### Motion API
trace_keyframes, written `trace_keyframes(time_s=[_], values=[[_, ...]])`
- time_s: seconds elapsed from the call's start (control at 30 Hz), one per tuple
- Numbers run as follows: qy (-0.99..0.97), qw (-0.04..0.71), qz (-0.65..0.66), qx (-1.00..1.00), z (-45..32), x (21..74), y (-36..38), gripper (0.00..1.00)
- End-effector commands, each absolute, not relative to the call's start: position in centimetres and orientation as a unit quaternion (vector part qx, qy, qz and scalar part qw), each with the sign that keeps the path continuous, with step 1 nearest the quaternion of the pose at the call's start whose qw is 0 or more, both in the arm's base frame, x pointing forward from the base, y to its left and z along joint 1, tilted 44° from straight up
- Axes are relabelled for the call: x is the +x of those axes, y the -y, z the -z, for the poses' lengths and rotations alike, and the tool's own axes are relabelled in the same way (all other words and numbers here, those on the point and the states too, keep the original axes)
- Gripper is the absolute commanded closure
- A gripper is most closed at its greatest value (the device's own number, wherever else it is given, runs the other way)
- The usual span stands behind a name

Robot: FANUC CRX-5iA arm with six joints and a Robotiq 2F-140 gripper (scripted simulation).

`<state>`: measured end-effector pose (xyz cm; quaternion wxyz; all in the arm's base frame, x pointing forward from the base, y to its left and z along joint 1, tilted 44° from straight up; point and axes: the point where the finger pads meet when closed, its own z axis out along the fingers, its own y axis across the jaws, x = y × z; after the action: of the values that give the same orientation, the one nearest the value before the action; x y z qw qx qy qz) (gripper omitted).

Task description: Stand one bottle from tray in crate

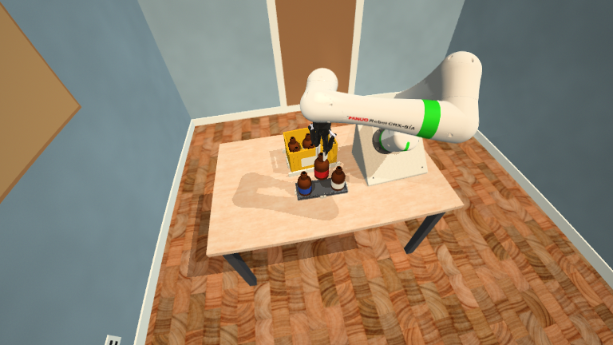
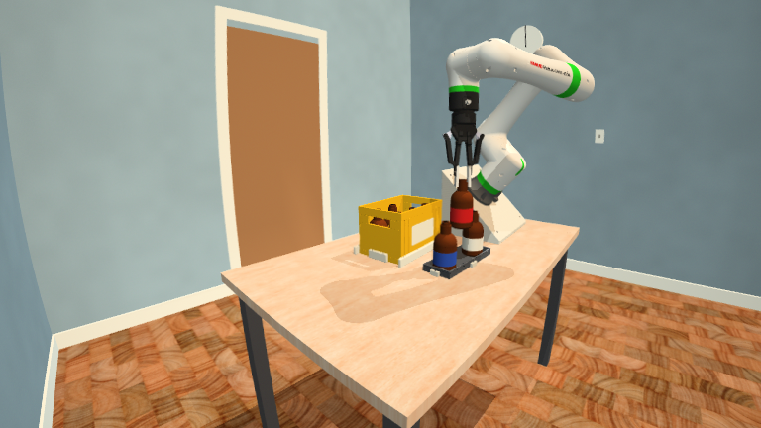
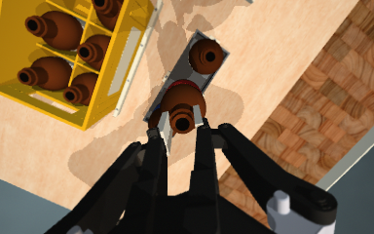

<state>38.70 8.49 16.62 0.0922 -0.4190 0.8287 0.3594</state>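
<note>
A: Above the tray (image 1: pixel 342 189), in the top view, the gripper (image 1: pixel 322 145) pinches the neck of the red-label bottle (image 1: pixel 321 167). The blue-label bottle (image 1: pixel 304 184) and the white-label bottle (image 1: pixel 338 179) stand on the tray, and the yellow crate (image 1: pixel 302 160) is just behind.

B: In the exterior view the red-label bottle (image 2: pixel 461 210) hangs upright, its base higher than the two others and clear of the tray (image 2: pixel 440 272). The crate (image 2: pixel 399 228) stands beside, on the table (image 2: pixel 392 333).

A: In the wrist view the fingers press on the neck from both sides. Five bottles fill the crate (image 3: pixel 94 117); I cannot see the sixth cell.

B: I think the risks are these: the grip is only on the neck, so the bottle could swing or slip. If it travels too low, its base may strike the crate wall and shift the crate.
</note>
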Motion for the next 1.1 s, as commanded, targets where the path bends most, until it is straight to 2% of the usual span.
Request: trace_keyframes(time_s=[0.0, 1.07], values=[[-0.829, 0.092, -0.359, -0.419, -16.63, 38.71, -8.47, 1.0], [-0.829, 0.092, -0.359, -0.419, -17.0, 38.79, -8.13, 1.0]])
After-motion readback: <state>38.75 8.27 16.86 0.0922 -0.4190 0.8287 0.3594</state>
